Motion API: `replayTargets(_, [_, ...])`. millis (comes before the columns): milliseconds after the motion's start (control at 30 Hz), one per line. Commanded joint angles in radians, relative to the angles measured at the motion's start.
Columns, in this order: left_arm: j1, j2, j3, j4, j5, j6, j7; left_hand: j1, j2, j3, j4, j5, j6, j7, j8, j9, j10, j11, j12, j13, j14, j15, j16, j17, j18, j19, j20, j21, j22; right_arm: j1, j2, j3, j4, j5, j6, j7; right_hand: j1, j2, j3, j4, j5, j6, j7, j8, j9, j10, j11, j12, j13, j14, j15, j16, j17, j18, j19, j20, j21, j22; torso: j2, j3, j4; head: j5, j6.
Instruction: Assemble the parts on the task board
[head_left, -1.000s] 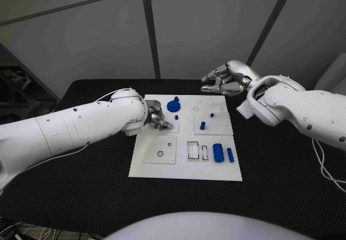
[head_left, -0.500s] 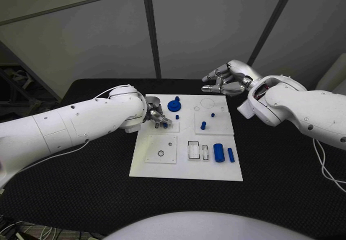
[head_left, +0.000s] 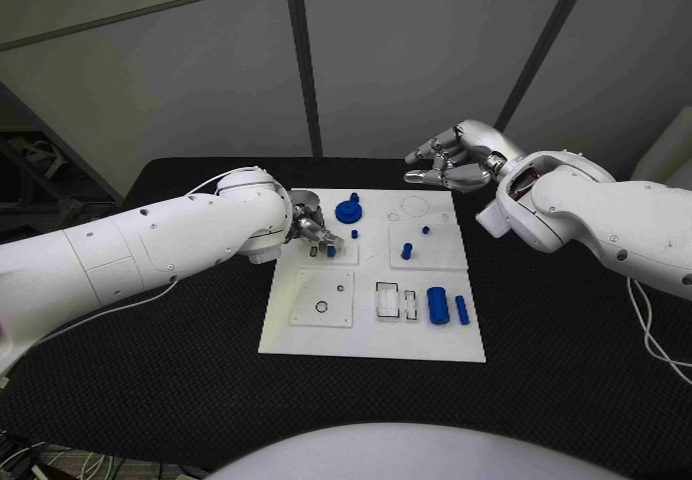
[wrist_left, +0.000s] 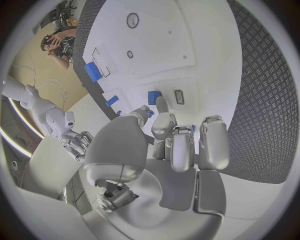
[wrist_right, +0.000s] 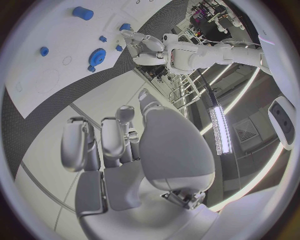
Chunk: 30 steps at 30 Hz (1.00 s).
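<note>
- we are working at the white task board, which is lying in the middle of the black surface
- our left hand is reaching over the board's far-left plate, and its fingertips are just beside a small blue part right at that plate; in the left wrist view the same blue part is sitting at the fingertips beside a small slot
- we are judging that this part has been seated, though we cannot tell whether it is fully in
- our right hand is hovering beyond the board's far edge with its fingers curled in and nothing in them, well apart from the parts
- a blue gear is sitting near the board's far edge, and two short blue pegs are standing on the right-hand plate, so we are counting those as looking placed
- a blue cylinder and a slimmer blue bar are lying loose near the board's right edge, beside open rectangular slots
- the near-left plate is showing round ring outlines with no blue in them
- we are judging the job to be around the middle, with several pieces left to fit
</note>
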<state>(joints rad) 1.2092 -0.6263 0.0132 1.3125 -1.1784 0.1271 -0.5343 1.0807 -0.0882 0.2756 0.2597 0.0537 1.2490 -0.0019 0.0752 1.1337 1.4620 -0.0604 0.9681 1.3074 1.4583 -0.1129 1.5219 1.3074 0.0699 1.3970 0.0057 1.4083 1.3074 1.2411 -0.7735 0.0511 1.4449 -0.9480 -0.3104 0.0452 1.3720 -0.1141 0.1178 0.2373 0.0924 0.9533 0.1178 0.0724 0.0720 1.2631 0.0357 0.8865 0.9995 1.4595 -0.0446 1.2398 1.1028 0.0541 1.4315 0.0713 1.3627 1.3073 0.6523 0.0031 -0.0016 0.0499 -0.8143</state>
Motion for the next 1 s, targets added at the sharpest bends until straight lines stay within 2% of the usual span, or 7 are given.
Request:
replayTargets(33, [0.001, 0.001, 0.001, -0.001, 0.012, 0.017, -0.006, 0.014, -0.004, -0.004, 0.007, -0.005, 0.004, 0.000, -0.004, 0.002, 0.077, 0.000, 0.000, 0.081, 0.097, -0.002, 0.004, 0.194, -0.005, -0.003, -0.006, -0.004, 0.006, 0.002, -0.001, 0.001, 0.002, -0.001, 0.002, 0.004, -0.007, -0.001, 0.000, 0.006, 0.004, 0.006, 0.001, -0.007, -0.002, 0.004, -0.002, 0.000, -0.001, 0.014, 0.002, -0.007, 0.001, 0.004, 0.007, -0.003, -0.002, 0.038, 0.000, -0.0001, 0.0004, -0.001, -0.001])
replayTargets(367, [0.001, -0.001, 0.001, 0.000, 0.018, 0.005, 0.000, 0.056, -0.012, -0.016, 0.004, -0.005, -0.001, 0.001, -0.006, 0.004, 0.075, 0.000, -0.016, 0.077, 0.095, -0.002, -0.002, 0.185, -0.002, -0.010, -0.006, -0.012, -0.003, 0.002, -0.002, 0.001, 0.002, -0.001, 0.002, 0.004, -0.007, -0.001, 0.000, 0.006, 0.004, 0.006, 0.001, -0.007, -0.002, 0.004, -0.002, 0.000, -0.001, 0.014, 0.002, -0.007, 0.001, 0.004, 0.007, -0.003, -0.002, 0.038, 0.000, 0.0001, 0.0007, -0.001, 0.000])
replayTargets(533, [0.001, -0.004, 0.001, 0.002, 0.019, -0.012, 0.005, 0.050, -0.024, -0.036, 0.021, -0.006, -0.003, 0.004, -0.007, 0.005, 0.074, 0.002, -0.023, 0.075, 0.094, -0.003, -0.004, 0.182, -0.001, -0.013, -0.007, -0.015, -0.006, 0.002, -0.003, 0.001, 0.002, -0.001, -0.001, 0.005, -0.007, -0.001, 0.000, 0.006, 0.004, 0.006, 0.001, -0.007, -0.002, 0.004, -0.002, 0.000, -0.001, 0.014, 0.002, -0.007, 0.001, 0.004, 0.007, -0.003, -0.002, 0.038, 0.000, -0.0003, 0.0001, -0.001, 0.003])
replayTargets(667, [0.001, -0.008, 0.001, 0.006, 0.026, -0.023, 0.010, 0.028, -0.047, -0.072, 0.034, -0.006, -0.005, 0.006, -0.008, 0.002, 0.072, 0.004, -0.033, 0.072, 0.092, -0.003, -0.009, 0.175, 0.000, -0.016, -0.007, -0.019, -0.010, 0.002, -0.004, 0.001, 0.002, -0.001, -0.002, 0.006, -0.007, -0.001, 0.000, 0.006, 0.004, 0.006, 0.001, -0.007, -0.002, 0.004, -0.002, 0.000, -0.001, 0.014, 0.002, -0.007, 0.001, 0.004, 0.007, -0.003, -0.002, 0.038, -0.001, -0.0006, 0.0008, -0.002, 0.004])
replayTargets(1000, [0.001, -0.010, 0.001, 0.012, 0.030, -0.024, 0.007, 0.009, -0.048, -0.173, 0.031, -0.005, -0.031, 0.014, -0.015, -0.015, 0.066, 0.010, -0.080, 0.060, 0.087, -0.001, -0.022, 0.155, 0.005, -0.030, -0.006, -0.037, -0.030, 0.002, -0.004, 0.001, 0.002, -0.001, -0.003, 0.006, -0.010, -0.001, -0.001, 0.008, 0.004, 0.006, 0.001, -0.006, -0.002, 0.004, -0.002, -0.001, -0.003, 0.014, 0.002, -0.008, 0.000, 0.004, 0.007, -0.003, -0.003, 0.037, -0.001, 0.0001, 0.0001, 0.000, 0.003])
